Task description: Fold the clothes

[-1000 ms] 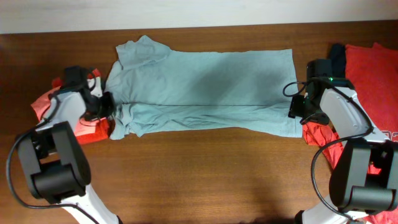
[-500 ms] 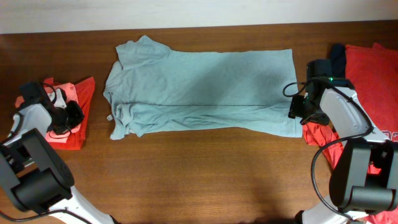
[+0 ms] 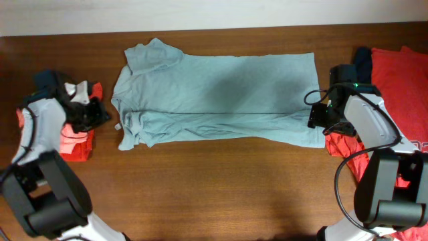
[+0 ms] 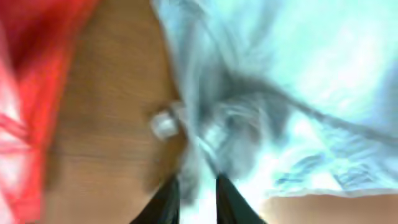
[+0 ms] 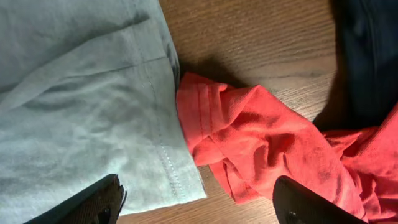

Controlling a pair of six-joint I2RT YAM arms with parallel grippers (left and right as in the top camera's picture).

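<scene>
A light blue-grey T-shirt [image 3: 214, 94] lies flat across the table, its lower part folded up along a crease. My left gripper [image 3: 100, 115] is just left of the shirt's left sleeve. The blurred left wrist view shows its fingers [image 4: 198, 183] only narrowly apart over the shirt's [image 4: 298, 74] edge, near a small white tag [image 4: 165, 124]. My right gripper [image 3: 319, 117] is wide open over the shirt's lower right hem corner. In the right wrist view its fingers [image 5: 196, 193] straddle that corner [image 5: 74, 93] and hold nothing.
A red clothes pile [image 3: 77, 140] lies under the left arm, also in the left wrist view [image 4: 31, 74]. At the right lie a red garment [image 3: 401, 73], crumpled red cloth [image 5: 261, 143] touching the shirt's hem, and a dark garment [image 3: 363, 60].
My left gripper left the sleeve, swung out left over the red pile, and has come back toward the shirt's edge. The right arm and the shirt have barely moved.
</scene>
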